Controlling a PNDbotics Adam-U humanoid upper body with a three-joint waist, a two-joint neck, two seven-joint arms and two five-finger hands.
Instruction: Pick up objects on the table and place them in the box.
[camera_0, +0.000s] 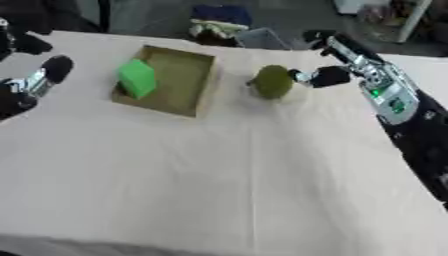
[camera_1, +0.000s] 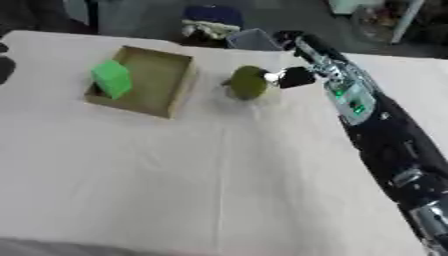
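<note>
An open cardboard box (camera_0: 194, 75) sits on the table at the back left, with a bright green block (camera_0: 137, 78) standing against its left wall. To the right of the box, an olive-green rounded object (camera_0: 274, 82) rests on the cloth. My right hand (camera_0: 329, 76) reaches in from the upper right and is open just to the right of that object, thumb tip close to it; whether they touch is unclear. My left hand (camera_0: 37, 80) hovers open at the left edge, fingers up, away from the box.
A cream cloth (camera_0: 227, 175) covers the table, and its near half is bare. Behind the far edge lie a dark blue thing (camera_0: 220, 15) and a grey bin (camera_0: 261, 37). My right forearm (camera_1: 385, 135) crosses the table's right side.
</note>
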